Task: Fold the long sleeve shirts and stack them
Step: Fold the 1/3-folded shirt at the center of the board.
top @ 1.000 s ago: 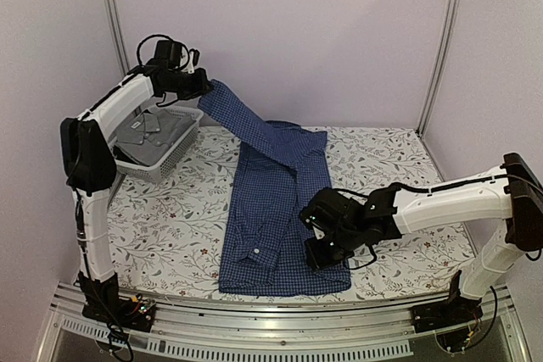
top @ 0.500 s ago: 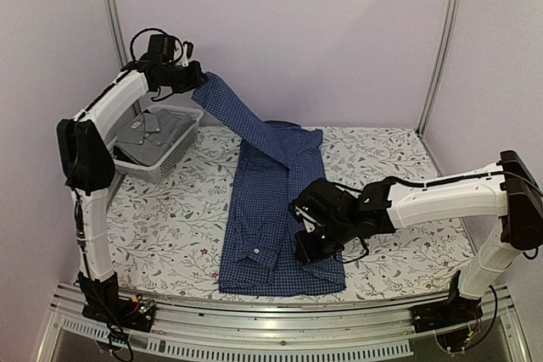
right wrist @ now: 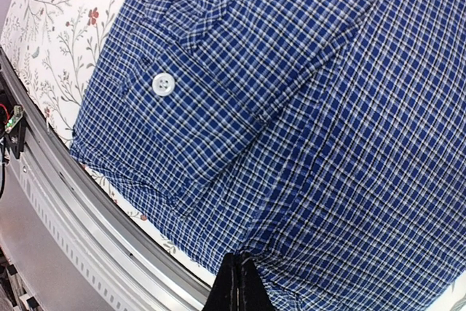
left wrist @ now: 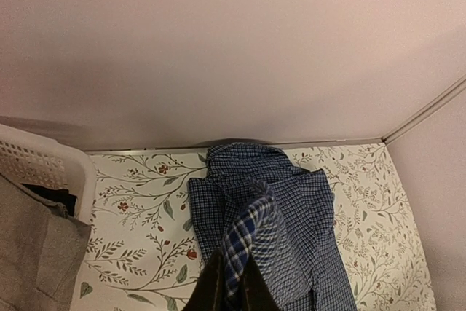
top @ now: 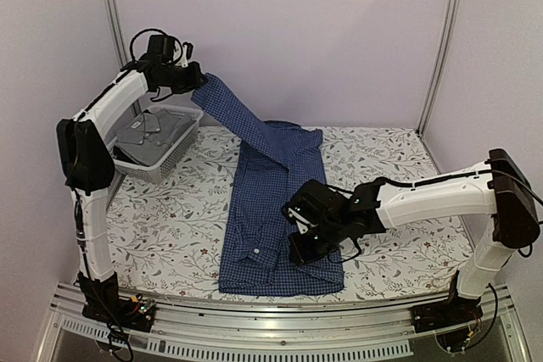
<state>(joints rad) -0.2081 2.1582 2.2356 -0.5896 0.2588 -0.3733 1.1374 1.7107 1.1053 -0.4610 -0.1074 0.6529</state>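
A dark blue checked long sleeve shirt [top: 259,209] lies lengthwise on the flowered table, its cuff with a white button [right wrist: 164,84] near the front edge. One sleeve [top: 242,120] rises from it to my left gripper [top: 201,84], which is shut on the sleeve's end [left wrist: 251,242] high above the basket. My right gripper [top: 299,252] is low over the shirt's near right part, shut, and the cloth [right wrist: 291,107] puckers at its tips [right wrist: 239,271]. A plain grey shirt [top: 153,131] lies folded in the basket.
A white perforated basket [top: 174,163] stands at the back left of the table; its rim [left wrist: 51,165] shows in the left wrist view. The metal rail [right wrist: 95,231] runs along the table's near edge, close to the shirt's hem. Pale walls close the back and sides.
My right gripper has slid left across the shirt's near part, and the hem's right edge has come left with it. My left gripper rose slightly with the sleeve, then held still.
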